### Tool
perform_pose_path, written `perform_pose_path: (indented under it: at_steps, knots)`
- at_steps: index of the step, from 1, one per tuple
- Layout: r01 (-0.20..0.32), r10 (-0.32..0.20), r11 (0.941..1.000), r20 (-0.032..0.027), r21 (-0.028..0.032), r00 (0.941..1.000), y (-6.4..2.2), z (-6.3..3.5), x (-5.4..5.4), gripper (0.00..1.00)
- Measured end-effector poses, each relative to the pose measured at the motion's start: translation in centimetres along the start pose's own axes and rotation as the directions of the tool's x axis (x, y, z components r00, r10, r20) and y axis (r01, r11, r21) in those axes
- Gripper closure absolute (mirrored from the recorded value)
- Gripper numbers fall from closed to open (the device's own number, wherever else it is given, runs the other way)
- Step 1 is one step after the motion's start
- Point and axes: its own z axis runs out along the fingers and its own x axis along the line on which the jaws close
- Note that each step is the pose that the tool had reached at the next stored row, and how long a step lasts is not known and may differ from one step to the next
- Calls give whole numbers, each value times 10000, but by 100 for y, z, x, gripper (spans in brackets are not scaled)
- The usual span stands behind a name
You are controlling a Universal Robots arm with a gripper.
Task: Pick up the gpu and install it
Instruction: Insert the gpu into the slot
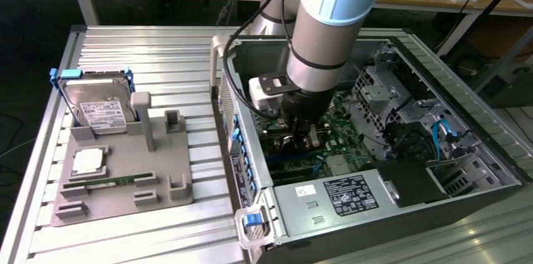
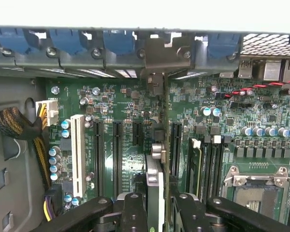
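The gpu (image 2: 157, 188) shows edge-on in the wrist view, a thin dark card with a metallic edge, and my gripper (image 2: 158, 215) is shut on it, with a black finger (image 2: 134, 212) on either side. The card stands upright over the green motherboard (image 2: 125, 164), in line with the black expansion slots (image 2: 117, 145). Its far end reaches toward the grey bracket (image 2: 158, 55) at the case's rear wall. In the exterior view my gripper (image 1: 301, 138) is down inside the open computer case (image 1: 479, 111), just above the motherboard (image 1: 337, 133).
A white slot (image 2: 78, 150) and a bundle of cables (image 2: 17, 125) lie beside the slots, with the processor socket (image 2: 253, 186) on the other side. Outside the case, a grey fixture (image 1: 154, 180) holds a hard drive (image 1: 98, 107), a processor (image 1: 88, 161) and a memory stick (image 1: 108, 183).
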Motion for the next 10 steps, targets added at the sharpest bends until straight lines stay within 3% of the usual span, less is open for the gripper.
perform_pose_path:
  at_steps: [4, 10]
  knots:
    - [-10, 10, 10000, 121, 0, 9999, -4, -53, 1, 73]
    - [-11, 11, 10000, 124, 3, 9999, -4, -52, 25, 73]
